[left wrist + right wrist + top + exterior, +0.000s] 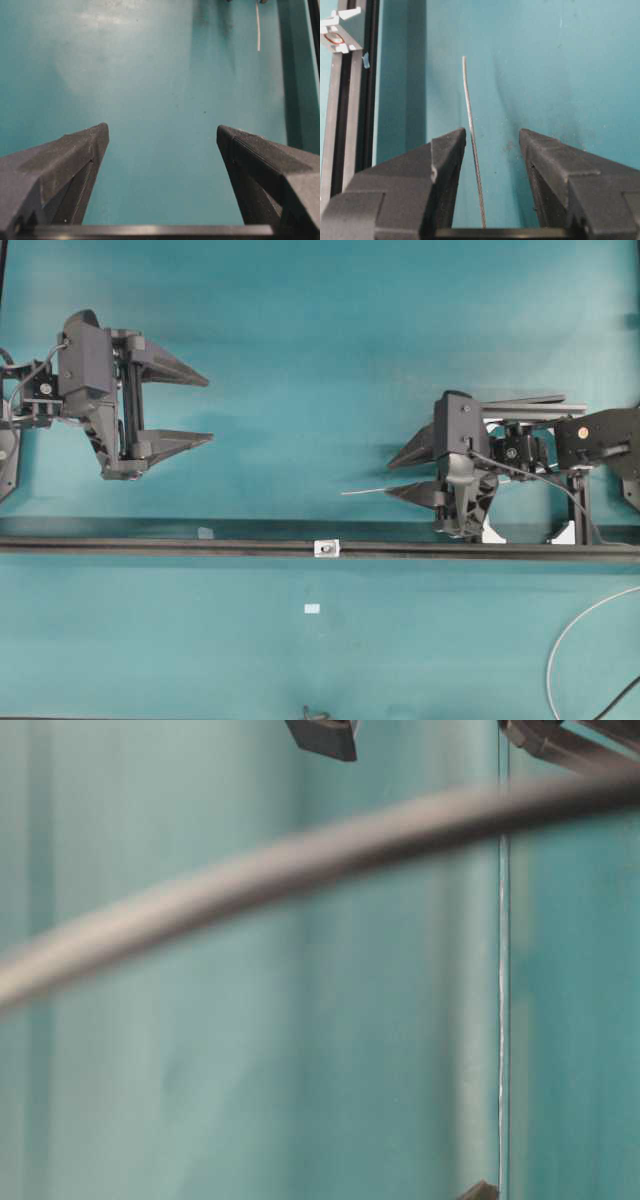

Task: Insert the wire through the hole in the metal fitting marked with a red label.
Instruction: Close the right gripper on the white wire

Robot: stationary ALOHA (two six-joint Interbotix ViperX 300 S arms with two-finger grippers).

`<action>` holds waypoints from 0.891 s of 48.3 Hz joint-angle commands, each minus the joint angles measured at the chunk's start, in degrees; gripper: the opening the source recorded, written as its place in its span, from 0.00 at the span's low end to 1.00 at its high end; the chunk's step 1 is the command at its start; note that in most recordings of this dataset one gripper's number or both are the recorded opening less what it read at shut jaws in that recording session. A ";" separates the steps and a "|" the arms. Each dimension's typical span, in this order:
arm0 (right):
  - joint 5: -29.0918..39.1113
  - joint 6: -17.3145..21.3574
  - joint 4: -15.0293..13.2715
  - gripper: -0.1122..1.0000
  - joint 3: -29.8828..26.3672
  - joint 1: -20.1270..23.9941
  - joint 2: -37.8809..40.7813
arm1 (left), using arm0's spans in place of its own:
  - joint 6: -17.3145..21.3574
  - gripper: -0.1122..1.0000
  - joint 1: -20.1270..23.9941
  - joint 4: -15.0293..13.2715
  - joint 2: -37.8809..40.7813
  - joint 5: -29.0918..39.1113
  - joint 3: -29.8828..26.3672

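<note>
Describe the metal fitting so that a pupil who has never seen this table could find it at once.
Find the long black rail crossing the teal table from side to side. About halfway along it sits the metal fitting, a tiny silvery-white square block with a dark hole at its centre. The small pale paper scrap nearby lies flat on the table, off the rail, and has no hole.

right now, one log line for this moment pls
left gripper: open, empty | right gripper: open around wire, not clamped | metal fitting: on black rail, unthreaded
</note>
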 commanded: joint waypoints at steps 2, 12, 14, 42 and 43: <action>-0.09 0.18 0.09 0.55 -0.35 0.09 -0.35 | -0.09 0.77 0.18 -0.18 -0.18 -0.44 -0.62; -0.09 0.18 0.09 0.55 -0.53 0.09 -0.35 | -0.09 0.77 0.18 -0.18 -0.18 -0.44 -0.53; -0.09 0.18 0.09 0.55 -0.44 0.09 -0.35 | -0.09 0.77 0.18 -0.18 -0.18 -0.44 -0.53; 0.26 -0.18 -0.26 0.09 -0.09 0.09 -0.44 | -0.09 0.77 0.18 -0.18 -0.18 -0.18 -0.53; 0.18 -0.18 -0.26 0.09 -0.09 0.09 -0.44 | -0.09 0.77 0.18 -0.18 -0.18 -0.18 -0.53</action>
